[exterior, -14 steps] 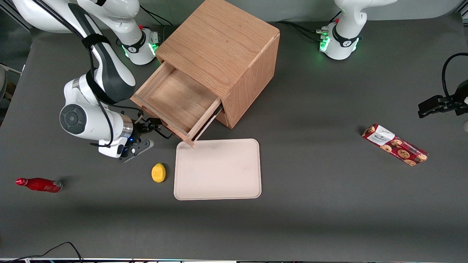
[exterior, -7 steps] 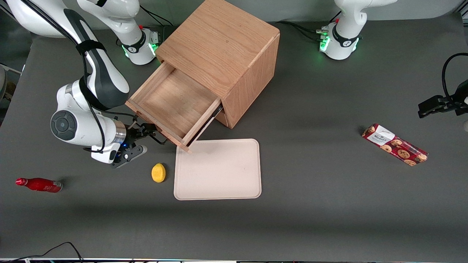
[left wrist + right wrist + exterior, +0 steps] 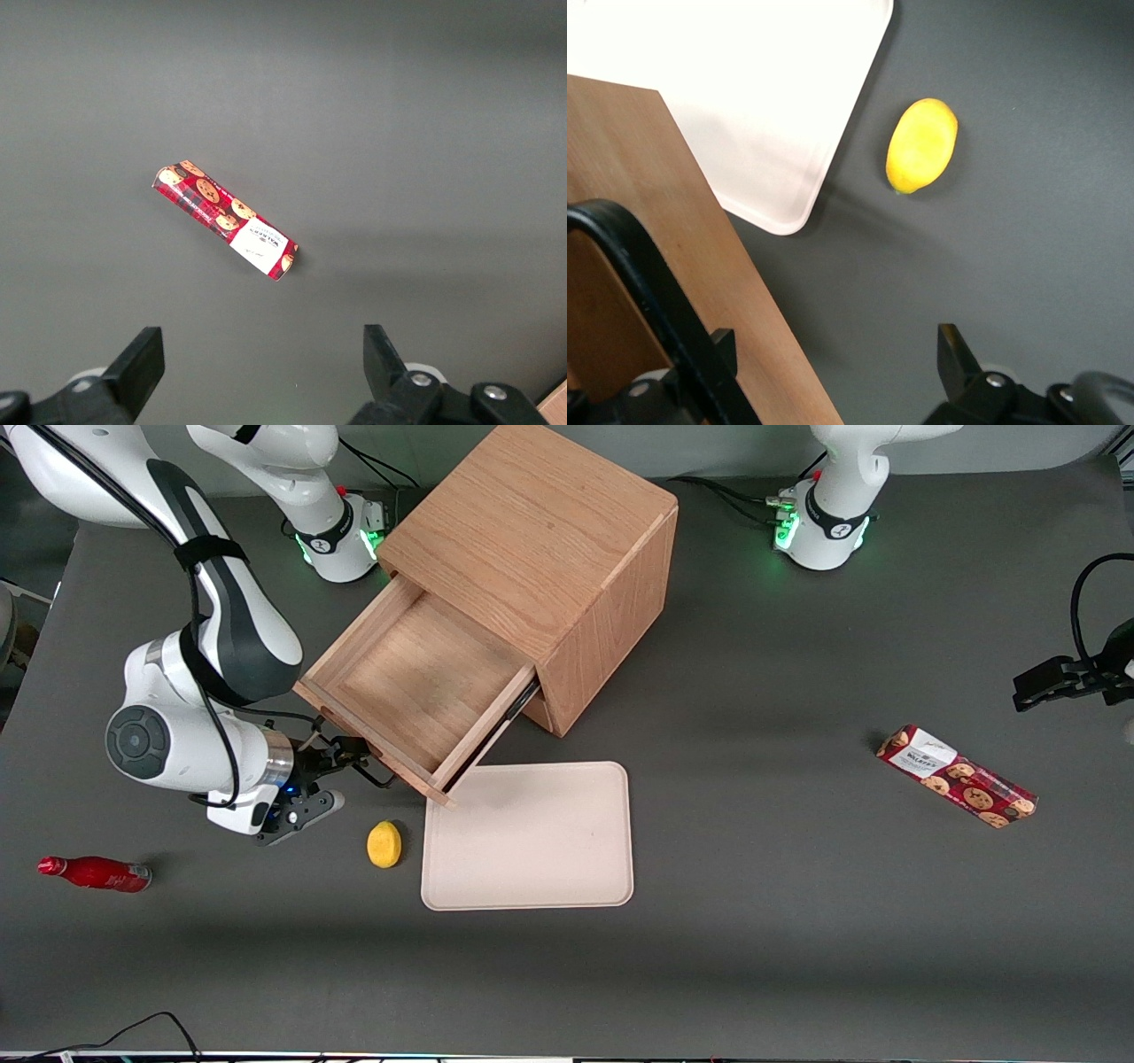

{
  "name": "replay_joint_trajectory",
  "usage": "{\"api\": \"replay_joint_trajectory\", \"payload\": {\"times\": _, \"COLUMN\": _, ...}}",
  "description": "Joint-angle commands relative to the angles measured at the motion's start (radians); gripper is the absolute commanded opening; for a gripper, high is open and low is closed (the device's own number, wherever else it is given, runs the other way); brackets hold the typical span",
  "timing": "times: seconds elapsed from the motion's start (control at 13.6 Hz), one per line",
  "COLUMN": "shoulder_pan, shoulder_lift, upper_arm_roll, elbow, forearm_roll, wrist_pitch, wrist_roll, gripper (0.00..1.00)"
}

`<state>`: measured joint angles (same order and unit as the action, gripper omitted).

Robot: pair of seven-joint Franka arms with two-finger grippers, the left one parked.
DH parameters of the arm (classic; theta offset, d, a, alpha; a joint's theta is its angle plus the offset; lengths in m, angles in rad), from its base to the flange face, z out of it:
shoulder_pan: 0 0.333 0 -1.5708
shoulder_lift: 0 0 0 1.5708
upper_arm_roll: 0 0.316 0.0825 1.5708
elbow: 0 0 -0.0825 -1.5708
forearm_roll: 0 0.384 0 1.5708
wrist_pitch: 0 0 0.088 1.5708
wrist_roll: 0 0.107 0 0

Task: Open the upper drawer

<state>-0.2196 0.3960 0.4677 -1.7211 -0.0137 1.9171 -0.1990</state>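
Upper drawer well out, jaws around its handle

My gripper (image 3: 350, 751) sits at the black bar handle (image 3: 651, 292), fingers spread on either side of it, not clamped. The upper drawer (image 3: 416, 682) stands far out of the cabinet (image 3: 549, 531), tray bare; I judge only moving the hand away remains. The cookie box (image 3: 227, 218) lettering is unreadable.

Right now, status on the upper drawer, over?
Hand open at drawer front, handle beside one finger. Upper drawer well out, empty. Lemon and beige tray near, not blocking.
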Motion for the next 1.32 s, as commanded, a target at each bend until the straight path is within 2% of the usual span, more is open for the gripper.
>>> {"api": "replay_joint_trajectory", "payload": {"times": 0.0, "shoulder_pan": 0.005, "shoulder_lift": 0.057, "upper_arm_roll": -0.018, "elbow": -0.005, "forearm_roll": -0.074, "wrist_pitch": 0.025, "wrist_roll": 0.018, "gripper": 1.0}}
{"api": "replay_joint_trajectory", "payload": {"times": 0.37, "shoulder_pan": 0.003, "shoulder_lift": 0.06, "upper_arm_roll": -0.018, "elbow": -0.002, "forearm_roll": -0.095, "wrist_pitch": 0.016, "wrist_roll": 0.018, "gripper": 1.0}}
{"api": "replay_joint_trajectory", "payload": {"times": 0.73, "shoulder_pan": 0.014, "shoulder_lift": 0.038, "upper_arm_roll": -0.017, "elbow": 0.123, "forearm_roll": -0.1, "wrist_pitch": -0.179, "wrist_roll": 0.02, "gripper": 1.0}}
{"api": "replay_joint_trajectory", "payload": {"times": 1.25, "shoulder_pan": 0.023, "shoulder_lift": 0.014, "upper_arm_roll": -0.005, "elbow": 0.127, "forearm_roll": -0.098, "wrist_pitch": -0.185, "wrist_roll": 0.047, "gripper": 1.0}}
